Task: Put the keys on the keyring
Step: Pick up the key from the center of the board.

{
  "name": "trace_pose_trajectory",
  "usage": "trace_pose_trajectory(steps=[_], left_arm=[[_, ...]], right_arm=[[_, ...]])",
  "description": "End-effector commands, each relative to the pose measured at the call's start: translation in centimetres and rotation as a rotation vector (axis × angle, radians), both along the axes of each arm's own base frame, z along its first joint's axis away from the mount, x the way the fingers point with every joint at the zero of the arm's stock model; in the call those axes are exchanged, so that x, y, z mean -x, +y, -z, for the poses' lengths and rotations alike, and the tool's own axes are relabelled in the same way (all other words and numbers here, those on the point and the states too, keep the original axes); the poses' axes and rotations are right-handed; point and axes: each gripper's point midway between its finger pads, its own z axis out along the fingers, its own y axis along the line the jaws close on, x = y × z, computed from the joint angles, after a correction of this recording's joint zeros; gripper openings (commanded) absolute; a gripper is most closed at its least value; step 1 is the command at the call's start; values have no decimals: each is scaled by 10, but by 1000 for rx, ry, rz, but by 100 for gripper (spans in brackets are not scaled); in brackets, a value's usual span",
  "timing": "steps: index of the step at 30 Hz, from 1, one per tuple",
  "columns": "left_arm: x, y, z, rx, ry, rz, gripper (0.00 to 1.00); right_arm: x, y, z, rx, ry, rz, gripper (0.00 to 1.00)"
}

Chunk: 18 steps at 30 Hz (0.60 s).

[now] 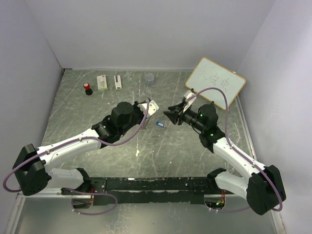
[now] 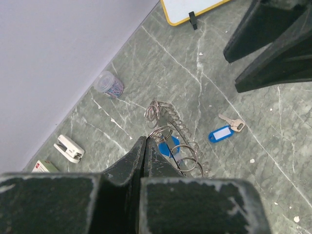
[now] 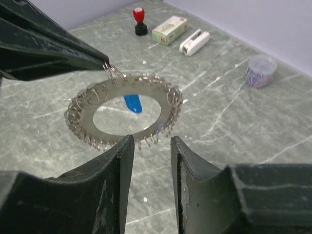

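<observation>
The keyring point(image 3: 124, 114) is a flat metal ring edged with many small wire loops. My left gripper point(image 2: 145, 140) is shut on one of those loops and holds the keyring tilted above the table; it also shows in the top view point(image 1: 152, 107). A blue piece point(image 3: 132, 102) shows through the ring's hole; I cannot tell whether it hangs from the ring. A small metal key point(image 2: 234, 124) on a blue tag point(image 2: 222, 132) lies on the table, also in the top view point(image 1: 160, 124). My right gripper point(image 3: 150, 142) is open and empty, just short of the keyring's near edge.
Along the back wall stand a red-topped stamp point(image 1: 88, 89), a small box point(image 1: 102, 82), a white stapler point(image 1: 117, 81) and a cup of paper clips point(image 1: 149, 78). A yellow-framed whiteboard point(image 1: 215, 80) leans at the back right. Walls close the table on three sides.
</observation>
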Motion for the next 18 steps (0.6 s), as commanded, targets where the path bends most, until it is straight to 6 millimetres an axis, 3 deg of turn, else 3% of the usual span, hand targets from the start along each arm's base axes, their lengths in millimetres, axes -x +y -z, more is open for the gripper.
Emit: trace_pose_trajectory(steps=[1,10,18], left_arm=[[1,2,-29,86,-26,-30,7],[3,8,-30,86,-6,-48,7],[5,12,-31,84,-6,-53,7]], right_arm=[[2,-7,29,11,103,45,36],[7,-11,66,56,207,63,36],[-12,-8,113,94,403,129,35]])
